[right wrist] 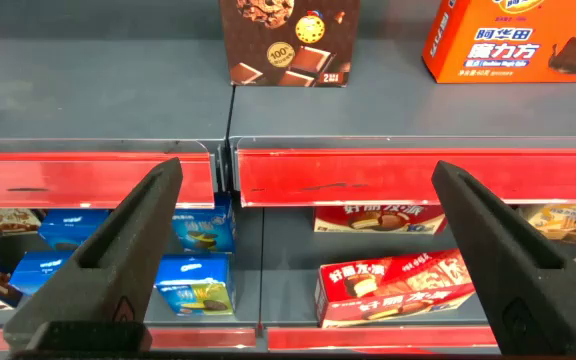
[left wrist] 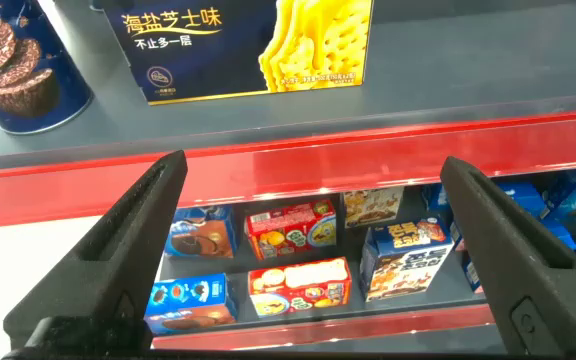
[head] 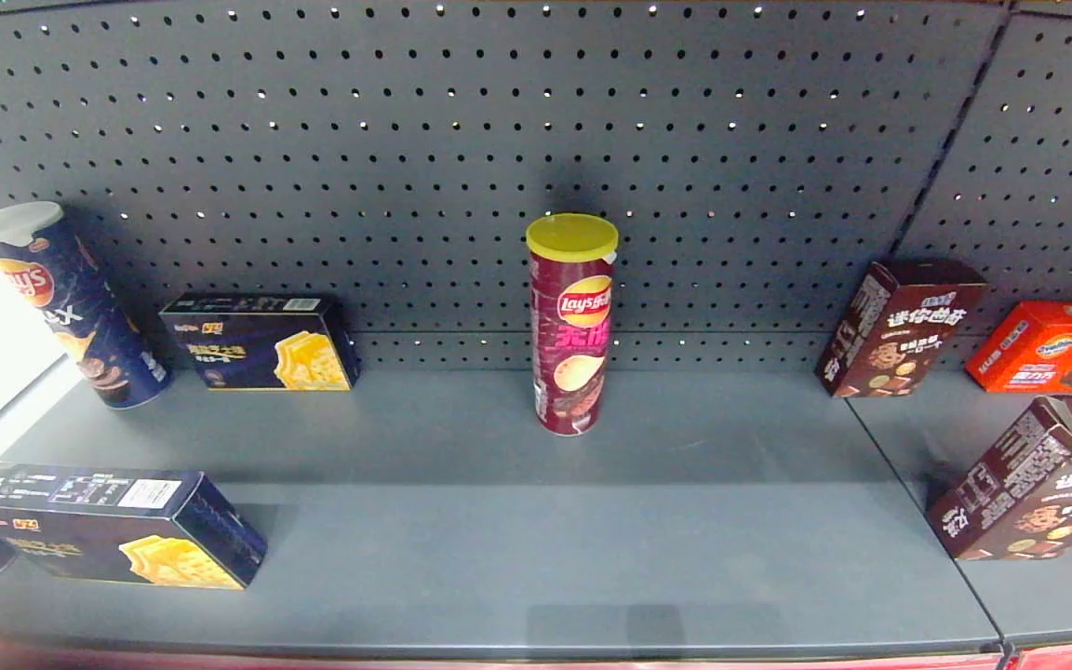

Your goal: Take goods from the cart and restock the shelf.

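A maroon chip can (head: 572,326) with a yellow lid stands upright in the middle of the grey shelf (head: 499,521). My left gripper (left wrist: 313,165) is open and holds nothing. It hangs just in front of the shelf's red edge strip (left wrist: 368,150), below the dark blue cracker box (left wrist: 243,45). My right gripper (right wrist: 308,168) is also open with nothing in it, facing the red edge strip (right wrist: 418,175) below a brown chocolate box (right wrist: 286,40) and an orange box (right wrist: 513,40).
On the shelf's left are a tilted dark blue can (head: 71,302) and two dark blue cracker boxes (head: 261,342) (head: 117,526). On its right stand brown boxes (head: 899,326) (head: 1029,479) and an orange box (head: 1052,346). Lower shelves hold several snack boxes (left wrist: 293,255) (right wrist: 398,290). The pegboard back wall (head: 499,140) closes the rear.
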